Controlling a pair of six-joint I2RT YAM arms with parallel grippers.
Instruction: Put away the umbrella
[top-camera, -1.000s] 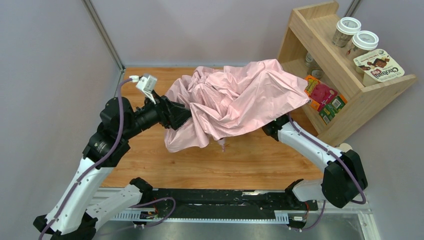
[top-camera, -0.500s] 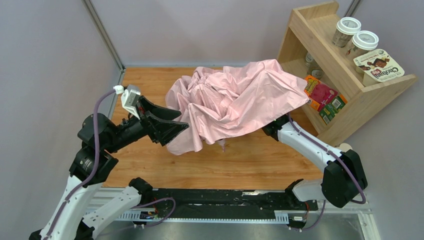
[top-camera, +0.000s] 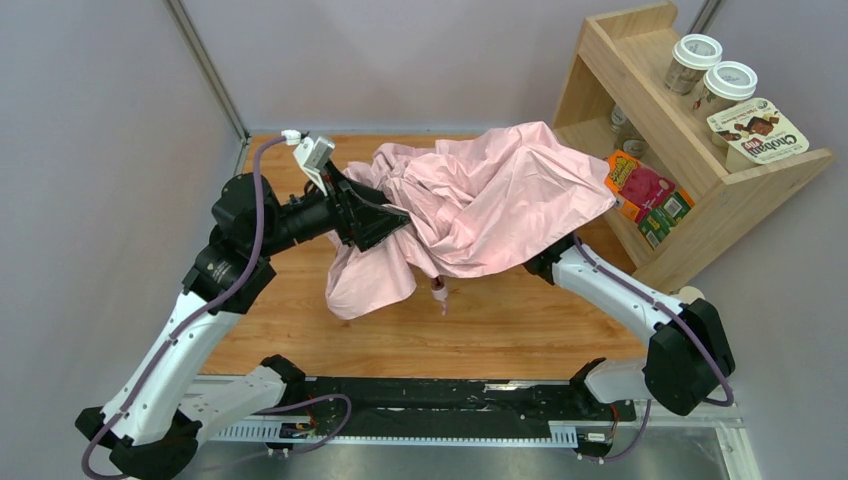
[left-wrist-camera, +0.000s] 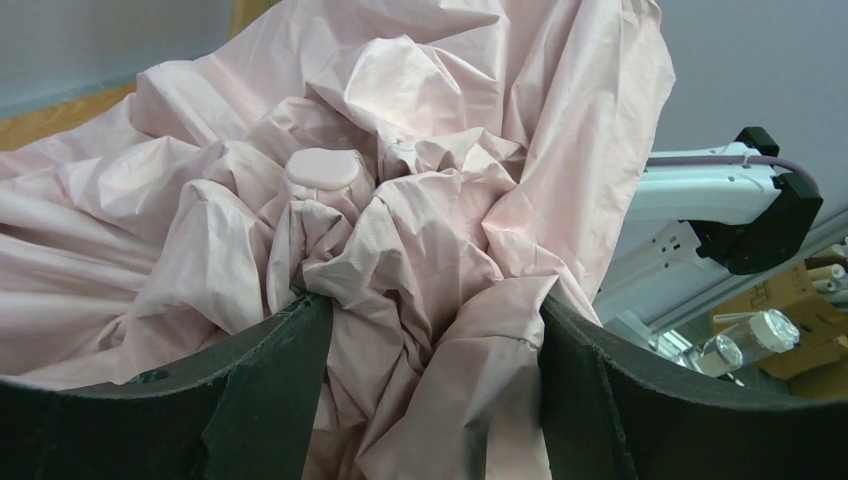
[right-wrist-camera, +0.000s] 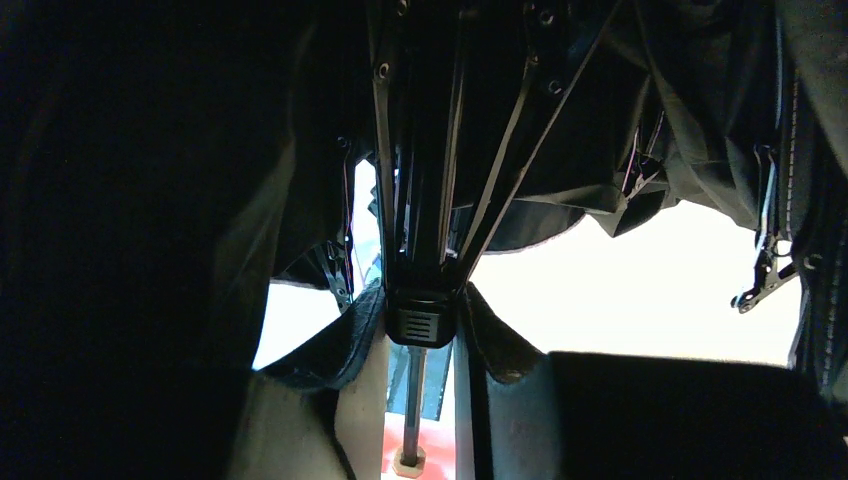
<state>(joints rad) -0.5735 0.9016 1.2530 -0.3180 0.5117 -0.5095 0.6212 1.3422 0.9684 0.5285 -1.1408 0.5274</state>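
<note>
Although its ribs (right-wrist-camera: 500, 150) are folded in toward the shaft, the umbrella (top-camera: 480, 205) is not yet put away, and I judge the task to be around the middle. The pink cloth hangs loose and crumpled. One flap drops down close to the counter (top-camera: 520, 330) and another stretches out toward the shelf (top-camera: 700, 215). The umbrella is held up above the middle of the counter, between the two arms.

The right arm (top-camera: 610, 290) goes under the cloth, so from above its jaws are hidden. The wrist view shows them closed on the umbrella, with the dark runner block (right-wrist-camera: 420, 322) sitting between them. The jaws of the left arm (top-camera: 250, 225) stand wide open around a bunch of cloth just below the round top cap (left-wrist-camera: 323, 168). The cloth touches their inner sides, but they do not seem to squeeze it.

What is left, as I judge, is to gather the panels around the shaft, wrap them tight, fasten the strap, and place the bundle somewhere. The strap I cannot find in these views.

The counter is of warm brown wood with visible grain, and plain grey walls close it at the back and the left. At the right stands a stepped wooden shelf carrying two lidded cups (top-camera: 697, 52), a yogurt box (top-camera: 757, 132), and colourful packets (top-camera: 645, 195) lower down.
</note>
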